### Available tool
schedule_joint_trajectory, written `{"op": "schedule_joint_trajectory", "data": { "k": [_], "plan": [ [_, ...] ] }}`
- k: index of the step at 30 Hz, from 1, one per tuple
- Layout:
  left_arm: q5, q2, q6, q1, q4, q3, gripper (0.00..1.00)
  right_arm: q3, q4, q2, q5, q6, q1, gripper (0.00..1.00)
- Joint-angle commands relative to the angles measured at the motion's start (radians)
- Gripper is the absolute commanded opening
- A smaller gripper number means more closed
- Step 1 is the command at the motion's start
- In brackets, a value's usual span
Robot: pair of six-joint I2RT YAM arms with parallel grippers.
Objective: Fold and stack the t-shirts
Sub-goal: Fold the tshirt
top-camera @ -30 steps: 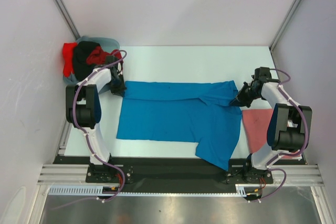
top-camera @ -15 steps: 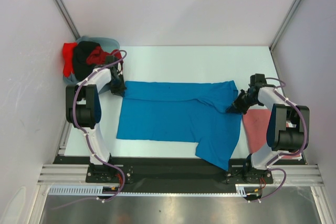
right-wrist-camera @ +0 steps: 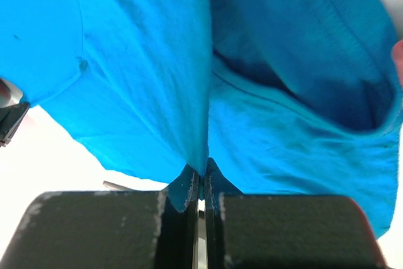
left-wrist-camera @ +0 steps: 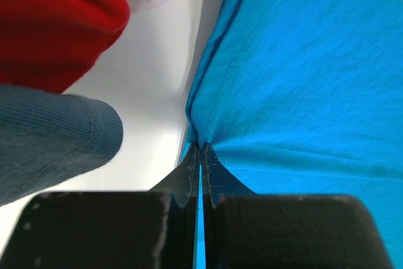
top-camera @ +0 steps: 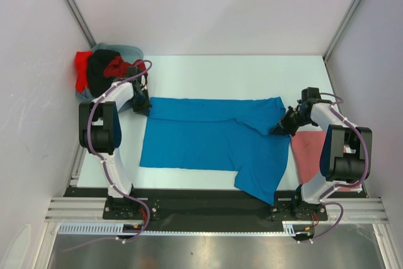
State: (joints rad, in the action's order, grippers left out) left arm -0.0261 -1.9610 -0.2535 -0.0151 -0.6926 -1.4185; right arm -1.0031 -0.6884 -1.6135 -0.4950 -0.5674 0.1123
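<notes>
The blue shirt point(top-camera: 201, 140) lies spread across the middle of the white table point(top-camera: 233, 77). Its far edge runs straight from left to right, and a broad strip of bare tabletop shows between that edge and the back wall. The shirt's near right part reaches the table's near edge. Just right of it lies a flat pinkish-red shirt point(top-camera: 307, 154). At the far left corner is a heap of a red shirt point(top-camera: 82, 67), a black shirt point(top-camera: 101, 72) and a grey-blue shirt point(top-camera: 129, 50).

The left arm reaches up the left side, and the left gripper point(top-camera: 142, 105) sits low at the blue shirt's far left corner, beside the heap, its fingers clenched on the hem. The right arm bends inward, and the right gripper point(top-camera: 281, 128) is clamped on a pinch of blue cloth near the far right corner. The cloth there is creased and doubled over.
</notes>
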Motion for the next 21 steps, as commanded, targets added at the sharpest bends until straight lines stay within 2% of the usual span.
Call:
{"op": "schedule_joint_trajectory", "data": {
  "k": [1,10,21],
  "plan": [
    [0.011,0.025,-0.001,0.007,0.008,-0.022,0.01,-0.029,-0.049,0.035,-0.056,0.017,-0.002,0.00],
    [0.009,0.022,0.002,0.007,0.004,-0.033,0.00,-0.038,-0.102,0.027,-0.117,0.014,-0.005,0.00],
    [0.011,0.024,0.005,0.007,0.002,-0.031,0.00,-0.006,-0.083,0.001,-0.134,0.000,-0.010,0.00]
  ]
}}
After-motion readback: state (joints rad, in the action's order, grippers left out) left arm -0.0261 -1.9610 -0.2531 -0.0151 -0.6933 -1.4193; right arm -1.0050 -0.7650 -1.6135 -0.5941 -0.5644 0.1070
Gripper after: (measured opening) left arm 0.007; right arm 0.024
